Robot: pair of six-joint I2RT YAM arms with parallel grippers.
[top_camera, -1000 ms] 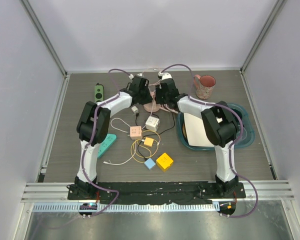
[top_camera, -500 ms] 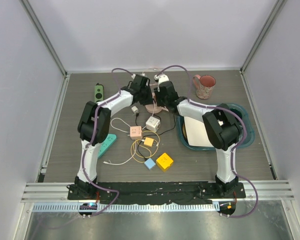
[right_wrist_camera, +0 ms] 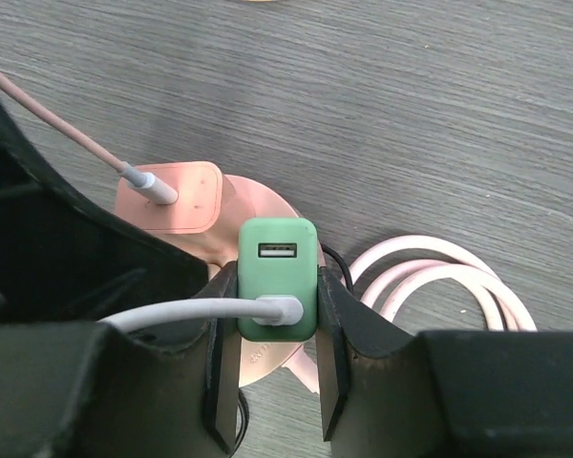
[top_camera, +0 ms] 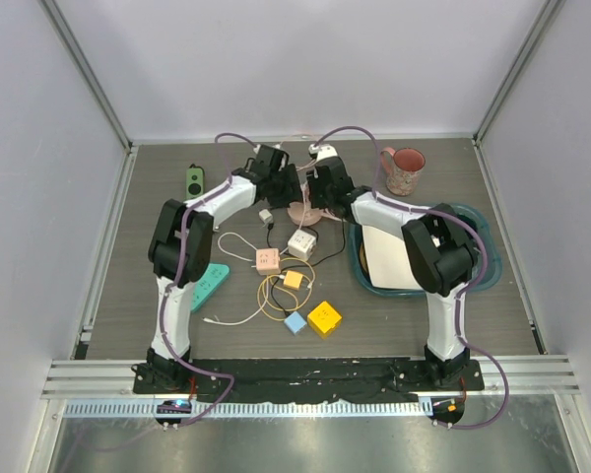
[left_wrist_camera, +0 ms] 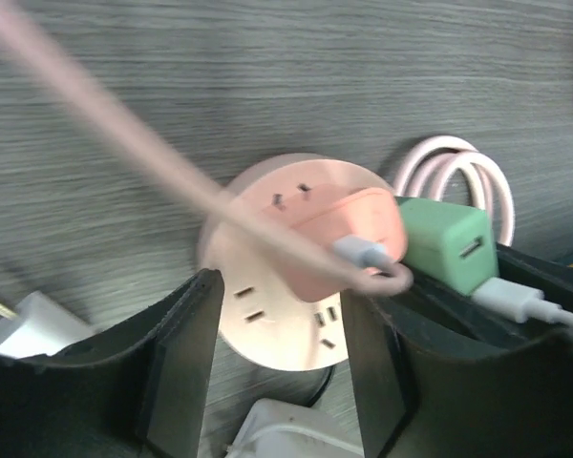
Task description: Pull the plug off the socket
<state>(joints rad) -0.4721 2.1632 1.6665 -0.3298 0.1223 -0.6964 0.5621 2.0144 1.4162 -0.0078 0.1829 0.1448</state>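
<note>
A round pink socket lies at the back middle of the table. It carries a pink adapter with a pink cable. My right gripper is shut on a green plug with a white USB cable, right over the socket's edge. I cannot tell whether the plug is still seated. My left gripper is open, its fingers straddling the socket's near part. The green plug shows at that view's right. In the top view both grippers meet over the socket, left and right.
A pink mug stands at the back right. A teal tray holds a white sheet. A green strip, a teal strip, a white adapter and small pink, yellow and blue cubes lie among loose cables. A coiled pink cable lies beside the socket.
Both grippers have shifted slightly over the socket. The socket has shifted slightly to the right.
</note>
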